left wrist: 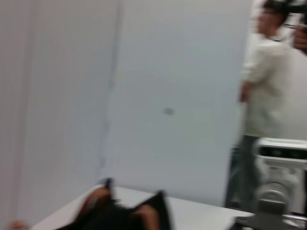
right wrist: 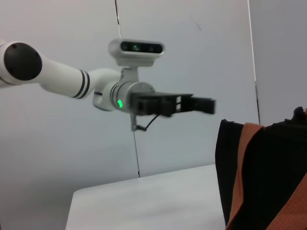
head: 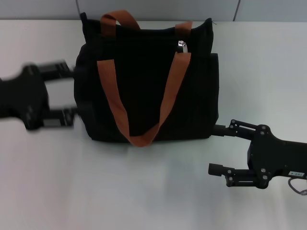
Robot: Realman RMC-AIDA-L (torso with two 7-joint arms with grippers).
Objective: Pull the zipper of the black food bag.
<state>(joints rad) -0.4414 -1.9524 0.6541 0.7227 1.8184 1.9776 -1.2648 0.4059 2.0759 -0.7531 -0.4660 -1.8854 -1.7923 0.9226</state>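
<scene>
At table centre stands your black food bag [head: 148, 81], zipper pull [head: 182, 46] at one o'clock; both wide-open, empty grippers, left [head: 67, 93] and right [head: 218, 149], flank it—brace, then pinch squarely.

Left claw [head: 67, 93] spread wide; right claw [head: 217, 149] likewise.
</scene>
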